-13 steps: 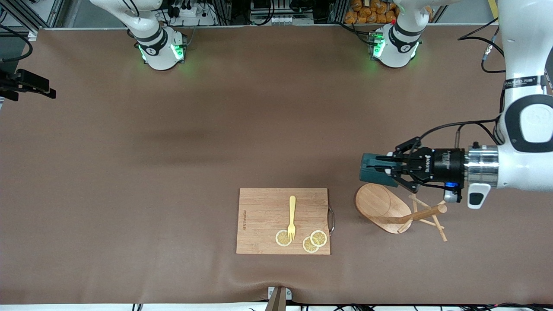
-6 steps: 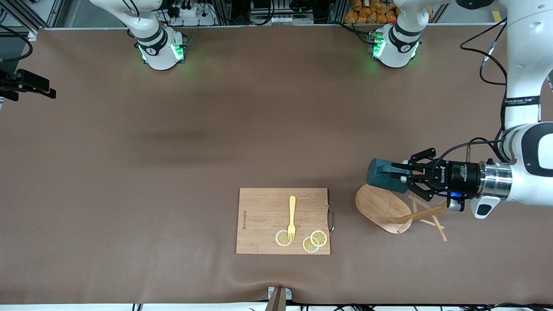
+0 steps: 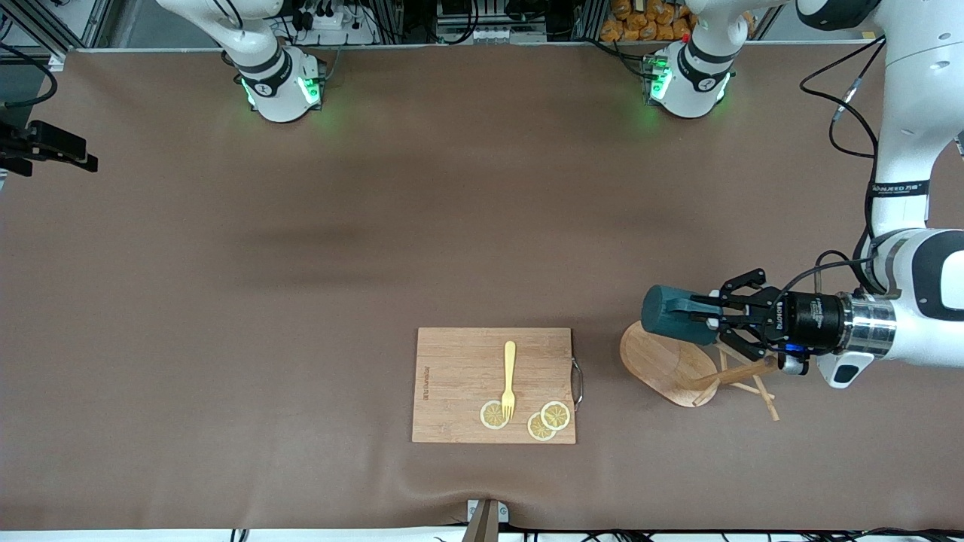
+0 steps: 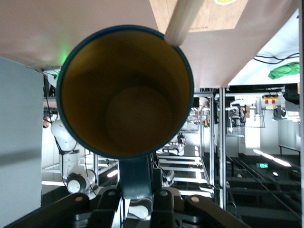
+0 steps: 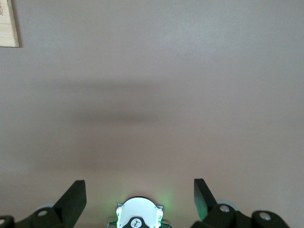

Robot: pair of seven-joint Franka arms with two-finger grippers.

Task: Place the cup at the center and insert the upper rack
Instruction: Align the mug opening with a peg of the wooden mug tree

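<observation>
The left hand (image 3: 708, 316), turned sideways at the left arm's end of the desk (image 3: 301, 263), grips a teal cup (image 3: 672, 313) lying on its side in the air over the edge of the rack (image 3: 678, 365). The wooden rack stands upright on the brown desk, its oval base facing down and its pegs splayed beneath the hand. Beside it, toward the right arm's end, a cutting board (image 3: 459, 376) carries a yellow fork (image 3: 509, 380) and three lemon slices (image 3: 547, 420). The right hand is open above the right arm's end of the desk.
</observation>
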